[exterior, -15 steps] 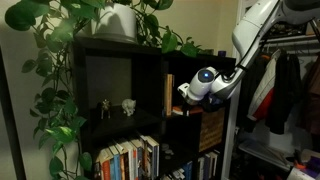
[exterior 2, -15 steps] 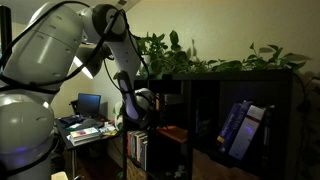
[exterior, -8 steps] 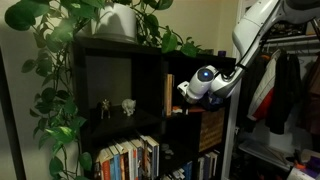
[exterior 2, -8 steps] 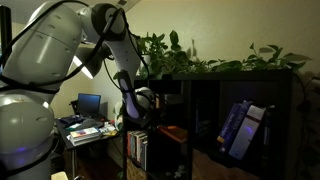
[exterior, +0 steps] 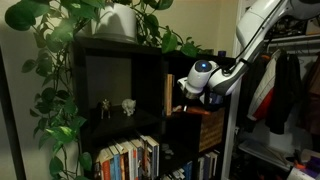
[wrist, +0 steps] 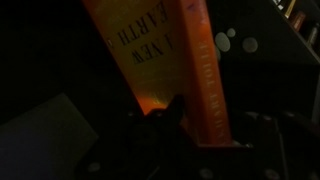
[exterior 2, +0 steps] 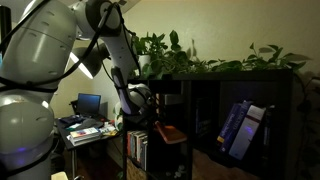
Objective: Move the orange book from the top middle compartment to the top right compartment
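Since the gripper (wrist: pixel 168 112) sits at the lower end of the orange book (wrist: pixel 150 55), w/ jaws that look pinched shut on that end, the book's long axis runs straight away from the grip. It leans a bit in the wrist view, spine showing. In an exterior view the book shows tilted at the front of the top middle compartment (exterior: pixel 178 68), seemingly partly out of it. Target = top right compartment (exterior 2: pixel 208 115), the cubby w/ blue items (exterior 2: pixel 240 125), next bay over along the shelf front, past the divider (exterior 2: pixel 190 120). So prob. pull clear first, then shift sideways, then push in end-first. Only one arm, no choice there. Risk: far end clips the divider.
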